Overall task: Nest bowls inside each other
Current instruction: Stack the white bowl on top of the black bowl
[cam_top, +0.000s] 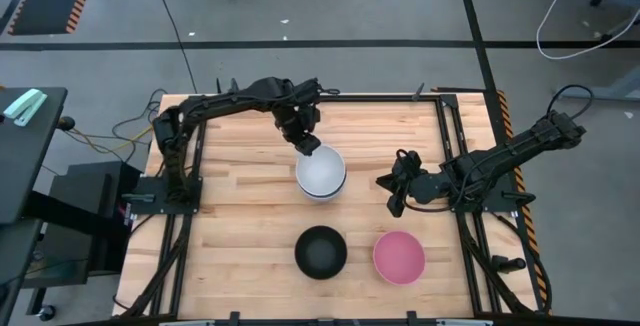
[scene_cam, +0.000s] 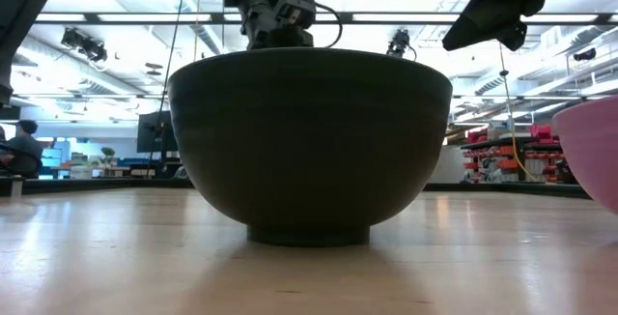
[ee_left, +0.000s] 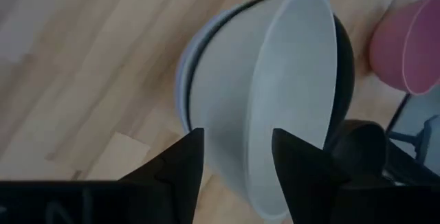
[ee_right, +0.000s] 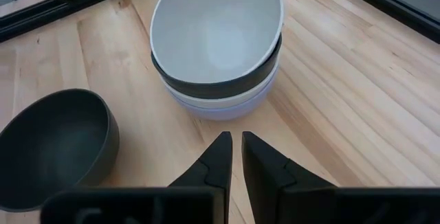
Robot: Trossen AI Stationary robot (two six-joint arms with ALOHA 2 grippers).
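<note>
Two loose bowls sit at the lower edge of the high view: a black bowl (cam_top: 320,252) lower centre and, just right of it, a pink bowl (cam_top: 399,257), apart from each other on the wooden counter (cam_top: 240,216). From the low camera that black bowl fills the middle of the frame, with the pink one peeking in at the right edge.

Up at mid-frame stands the stack (cam_top: 321,173). The right wrist camera shows it best: a white bowl (ee_right: 216,28) on top, sitting tilted, inside a second black bowl (ee_right: 227,83), then another white one, and a lavender bowl (ee_right: 223,107) at the bottom on the wood.

Left tool (cam_top: 307,145) is right at the stack's upper-left rim, fingers (ee_left: 180,165) spread apart with the top white bowl's wall between them, not pinching it as far as the wrist camera tells.

Right tool (cam_top: 396,201) hangs over bare wood at centre right, between the stack and the pink bowl, touching neither. Its fingers (ee_right: 218,157) are nearly together, a thin gap between the tips, nothing in them.
</note>
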